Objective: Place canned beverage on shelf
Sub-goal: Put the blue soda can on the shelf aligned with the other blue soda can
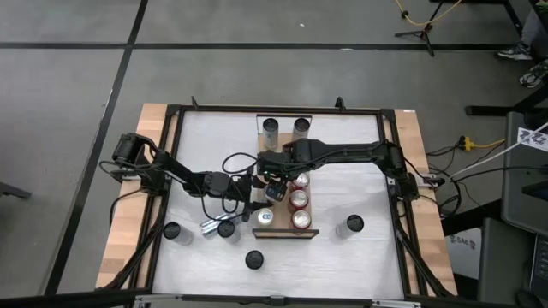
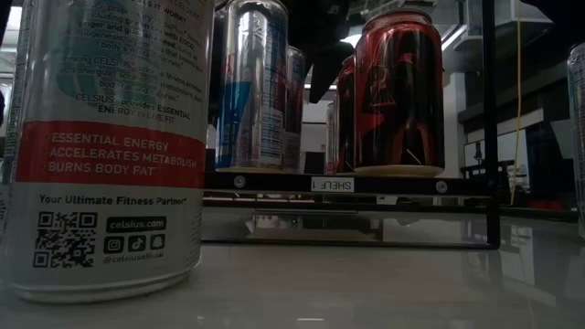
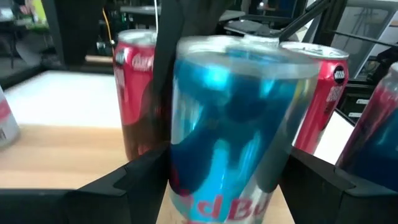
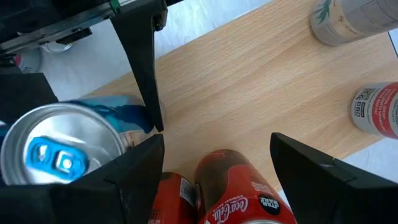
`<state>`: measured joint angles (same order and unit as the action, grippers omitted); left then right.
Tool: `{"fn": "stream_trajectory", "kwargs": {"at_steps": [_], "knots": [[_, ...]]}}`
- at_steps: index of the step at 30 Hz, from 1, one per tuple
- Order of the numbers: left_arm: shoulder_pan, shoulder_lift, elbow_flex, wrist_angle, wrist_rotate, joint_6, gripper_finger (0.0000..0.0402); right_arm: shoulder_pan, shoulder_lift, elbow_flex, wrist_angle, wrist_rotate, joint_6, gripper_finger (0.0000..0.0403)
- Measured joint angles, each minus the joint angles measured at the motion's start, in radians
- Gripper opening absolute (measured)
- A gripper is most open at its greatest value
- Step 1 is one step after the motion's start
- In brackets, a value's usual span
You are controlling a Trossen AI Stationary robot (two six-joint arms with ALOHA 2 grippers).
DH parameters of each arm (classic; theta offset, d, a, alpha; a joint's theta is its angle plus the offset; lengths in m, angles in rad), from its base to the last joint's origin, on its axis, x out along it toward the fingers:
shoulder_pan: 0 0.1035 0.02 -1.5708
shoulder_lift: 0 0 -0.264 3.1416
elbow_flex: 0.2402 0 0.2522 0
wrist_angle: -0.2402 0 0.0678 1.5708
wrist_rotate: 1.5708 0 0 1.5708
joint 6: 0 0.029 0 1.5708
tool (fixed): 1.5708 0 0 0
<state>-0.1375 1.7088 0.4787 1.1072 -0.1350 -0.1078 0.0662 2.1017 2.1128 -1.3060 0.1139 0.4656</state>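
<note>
Left tool point(image 1: 261, 190) grips the blue can point(image 1: 275, 187) over the shelf point(image 1: 282, 162).

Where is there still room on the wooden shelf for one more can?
The shelf has bare wood in its middle, between the two cans at the far end and the right arm. The near end is crowded: three red cans in a row and the blue can beside them.

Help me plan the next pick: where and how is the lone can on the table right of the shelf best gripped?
Grip the lone can around the middle of its round wall, coming level from the side. It stands upright, nothing touching it, clear of the shelf, so the side facing away from the shelf looks easiest.
</note>
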Motion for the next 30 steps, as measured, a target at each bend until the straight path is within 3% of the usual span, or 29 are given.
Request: {"fn": "stream_trajectory", "kwargs": {"at_steps": [30], "knots": [[-0.001,-0.002,0.002,0.005,0.015,-0.016,0.0266,0.0,0.0,0.0,-0.006,-0.004,0.0,0.0287]]}}
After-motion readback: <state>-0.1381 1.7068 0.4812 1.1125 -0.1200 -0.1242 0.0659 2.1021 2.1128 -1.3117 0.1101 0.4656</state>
